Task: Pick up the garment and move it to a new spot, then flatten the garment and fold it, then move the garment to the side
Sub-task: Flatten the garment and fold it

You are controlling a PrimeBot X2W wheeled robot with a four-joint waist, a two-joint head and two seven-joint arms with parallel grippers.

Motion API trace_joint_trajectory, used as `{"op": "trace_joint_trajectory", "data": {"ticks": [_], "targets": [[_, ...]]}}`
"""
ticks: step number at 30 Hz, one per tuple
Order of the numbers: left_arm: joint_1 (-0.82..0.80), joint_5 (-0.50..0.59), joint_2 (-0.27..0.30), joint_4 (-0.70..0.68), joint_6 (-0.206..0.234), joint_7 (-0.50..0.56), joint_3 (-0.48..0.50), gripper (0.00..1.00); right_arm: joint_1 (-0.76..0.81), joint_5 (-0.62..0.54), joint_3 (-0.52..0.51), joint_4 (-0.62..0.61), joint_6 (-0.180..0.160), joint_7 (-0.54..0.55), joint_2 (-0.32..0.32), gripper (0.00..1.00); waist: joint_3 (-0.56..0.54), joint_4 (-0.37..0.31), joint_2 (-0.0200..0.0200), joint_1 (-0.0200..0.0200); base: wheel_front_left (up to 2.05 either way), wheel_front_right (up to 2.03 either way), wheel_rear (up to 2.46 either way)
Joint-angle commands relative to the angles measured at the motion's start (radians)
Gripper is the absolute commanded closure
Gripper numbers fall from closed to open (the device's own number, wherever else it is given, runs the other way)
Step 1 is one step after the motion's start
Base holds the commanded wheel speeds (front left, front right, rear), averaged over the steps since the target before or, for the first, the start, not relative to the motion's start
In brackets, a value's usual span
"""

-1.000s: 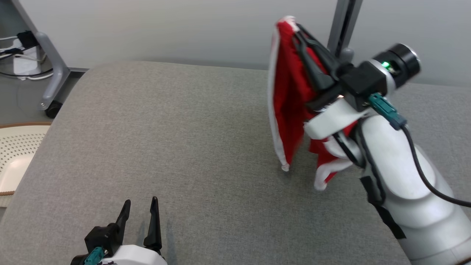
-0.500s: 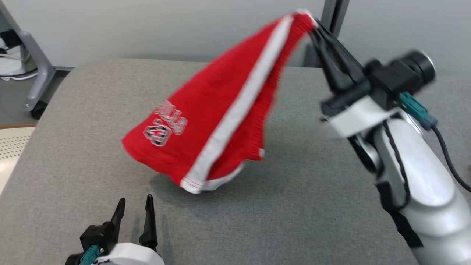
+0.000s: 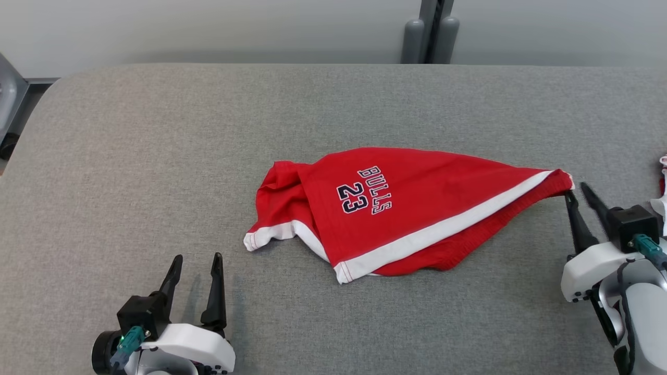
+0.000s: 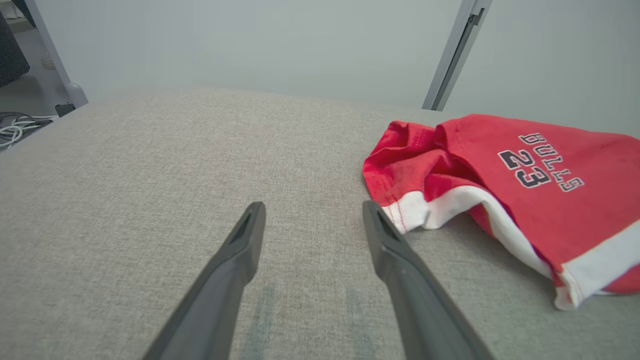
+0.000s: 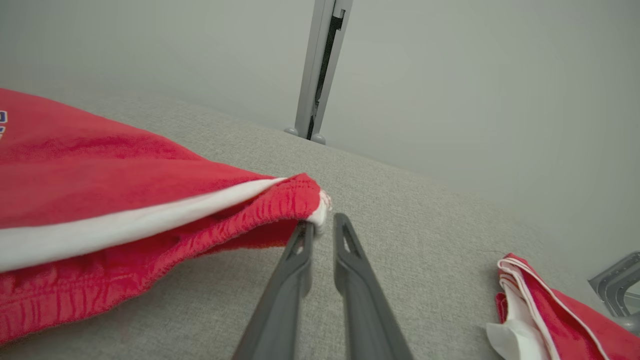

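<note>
Nearest, lower left: we record the left gripper (image 3: pixel 198 256), its two long dark fingers spread wide with nothing between them, low over the grey woven-fabric padded surface (image 3: pixel 130 156). The red fabric shorts (image 3: pixel 406 208), with white trim and a "BULLS 23" print, lie ahead of it and to its right, clear of its fingertips.

Lower right: we record the right gripper (image 5: pixel 323 221). Its fingers are parted by a narrow gap and clamp nothing. The tip of one finger touches the shorts' pointed right-hand corner.

Centre of the surface: the shorts lie down on the fabric, rumpled and partly doubled over, stretching leftward from the right gripper.

Right edge: we note a second red-and-white cloth (image 5: pixel 540 305), bunched, apart from the shorts.

Farthest: a grey metal upright post (image 3: pixel 427 31) stands behind the surface's far edge, against a pale wall (image 3: pixel 208 26).
</note>
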Motion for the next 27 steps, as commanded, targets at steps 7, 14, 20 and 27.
{"op": "trace_joint_trajectory", "data": {"ticks": [7,14,20,27], "targets": [[-0.021,-0.005,0.004,-0.013,-0.018,-0.002,-0.034,0.0,0.051,-0.083,-0.133,-0.117,0.0,-0.001,0.071,0.0,-0.027,-0.033,0.0,0.0,0.0,0.0,0.0],[-0.042,-0.035,0.005,-0.011,-0.044,-0.002,-0.125,0.0,0.118,-0.084,-0.164,-0.294,0.0,-0.001,0.136,0.0,-0.024,-0.078,0.0,0.0,0.0,0.0,0.0],[-0.058,-0.084,0.005,0.038,-0.079,-0.002,-0.202,0.0,0.126,-0.064,-0.135,-0.331,0.0,-0.001,0.153,0.0,-0.004,-0.12,0.0,0.0,0.0,0.0,0.0],[-0.093,-0.199,0.005,0.139,-0.121,-0.002,-0.295,0.0,0.121,-0.055,-0.14,-0.332,0.0,-0.001,0.158,0.0,0.016,-0.166,0.0,0.0,0.0,0.0,0.0]]}}
